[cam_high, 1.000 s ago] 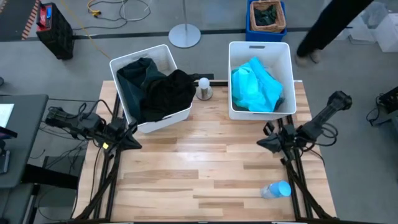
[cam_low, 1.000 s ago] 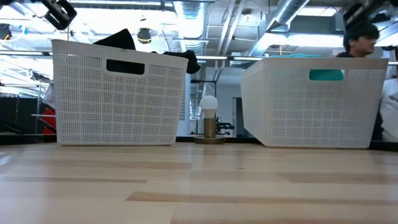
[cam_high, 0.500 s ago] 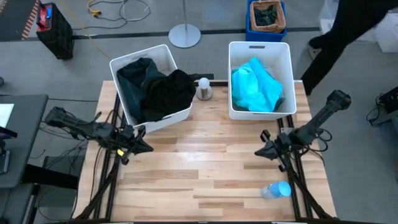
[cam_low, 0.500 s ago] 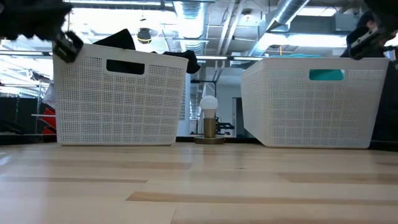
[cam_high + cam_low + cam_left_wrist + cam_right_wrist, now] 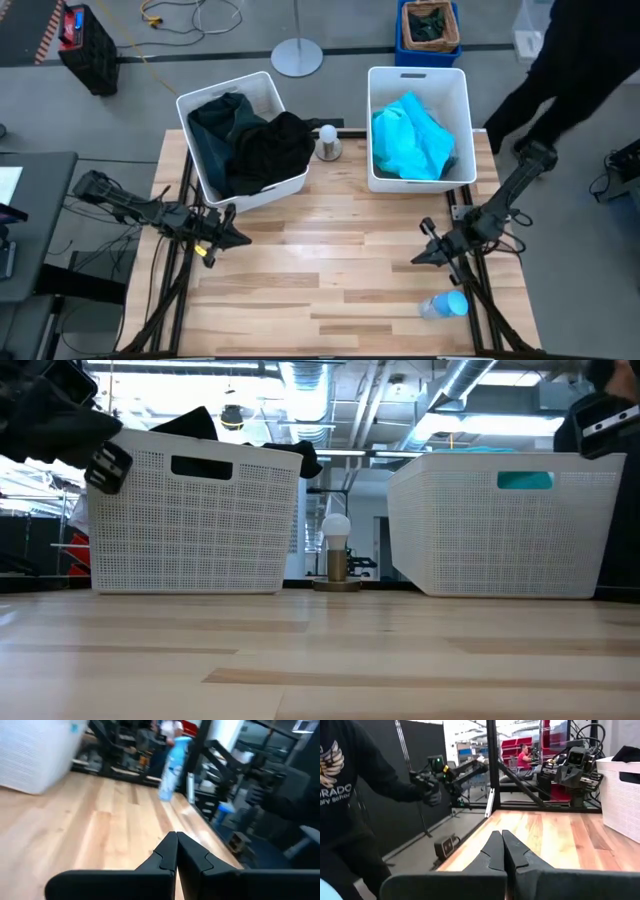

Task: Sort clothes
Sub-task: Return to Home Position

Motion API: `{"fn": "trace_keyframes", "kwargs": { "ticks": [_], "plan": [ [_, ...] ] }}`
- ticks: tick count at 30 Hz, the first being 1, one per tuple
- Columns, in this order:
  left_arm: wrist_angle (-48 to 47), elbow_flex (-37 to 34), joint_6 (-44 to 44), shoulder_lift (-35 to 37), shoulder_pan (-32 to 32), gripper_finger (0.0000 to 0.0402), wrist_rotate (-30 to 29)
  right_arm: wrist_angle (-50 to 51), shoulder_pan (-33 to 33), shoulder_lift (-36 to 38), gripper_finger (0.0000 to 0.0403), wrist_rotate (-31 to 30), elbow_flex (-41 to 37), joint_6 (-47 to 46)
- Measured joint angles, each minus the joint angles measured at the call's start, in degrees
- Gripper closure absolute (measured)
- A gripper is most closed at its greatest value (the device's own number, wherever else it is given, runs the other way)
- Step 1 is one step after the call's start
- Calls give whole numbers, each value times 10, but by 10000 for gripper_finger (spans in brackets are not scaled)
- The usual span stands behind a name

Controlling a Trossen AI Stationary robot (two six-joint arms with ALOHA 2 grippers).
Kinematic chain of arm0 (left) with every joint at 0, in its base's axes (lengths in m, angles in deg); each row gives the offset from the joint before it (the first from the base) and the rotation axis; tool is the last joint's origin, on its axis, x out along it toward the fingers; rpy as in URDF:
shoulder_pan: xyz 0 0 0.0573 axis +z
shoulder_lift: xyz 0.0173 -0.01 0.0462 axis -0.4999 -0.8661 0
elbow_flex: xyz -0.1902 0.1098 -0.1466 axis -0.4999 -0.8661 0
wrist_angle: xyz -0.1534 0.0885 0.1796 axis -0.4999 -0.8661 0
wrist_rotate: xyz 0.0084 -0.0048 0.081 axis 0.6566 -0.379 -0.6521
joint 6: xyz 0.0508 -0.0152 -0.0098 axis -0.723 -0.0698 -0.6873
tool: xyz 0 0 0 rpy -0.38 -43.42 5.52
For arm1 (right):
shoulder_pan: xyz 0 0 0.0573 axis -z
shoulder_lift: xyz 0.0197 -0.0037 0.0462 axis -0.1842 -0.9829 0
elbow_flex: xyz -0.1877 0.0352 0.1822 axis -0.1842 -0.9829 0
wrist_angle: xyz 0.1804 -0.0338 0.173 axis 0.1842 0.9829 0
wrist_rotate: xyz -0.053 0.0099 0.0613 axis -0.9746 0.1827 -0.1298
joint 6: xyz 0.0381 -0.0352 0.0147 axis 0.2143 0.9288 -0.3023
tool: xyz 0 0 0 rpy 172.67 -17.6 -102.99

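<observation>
"While the left fingers (image 5: 236, 238) hover over the desk (image 5: 320, 280), how do they stand?"

"Pressed tip to tip, holding nothing, above the desk's left edge, just in front of the left white bin (image 5: 262, 82)."

"And the right fingers (image 5: 424, 257)?"

"Closed together too, empty, over the desk's right side, between the right white bin (image 5: 418, 72) and a spray bottle (image 5: 443, 305) on the wood."

"Where are the garments?"

"The black garment (image 5: 280, 145) and the dark teal-green garment (image 5: 215, 120) fill the left white bin, the black one spilling over its rim. The bright turquoise garment (image 5: 410, 135) lies in the right white bin. A person (image 5: 570, 60) stands beyond the desk's far right corner."
</observation>
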Motion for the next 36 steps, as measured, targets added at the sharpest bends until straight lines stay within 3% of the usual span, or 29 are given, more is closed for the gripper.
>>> {"fn": "trace_keyframes", "kwargs": {
  "ticks": [7,16,23,36],
  "plan": [
    [-11,-4,-45,-1,0,401,-47,31,2,0,403,0,0,28],
    [-42,-5,-39,-1,0,401,-114,69,2,0,387,-10,-1,14],
    [-58,-6,-7,0,0,402,-122,92,1,0,369,-10,-1,-98],
    [-80,3,-41,-1,0,402,-121,98,2,-1,367,-10,-1,-105]
  ]
}}
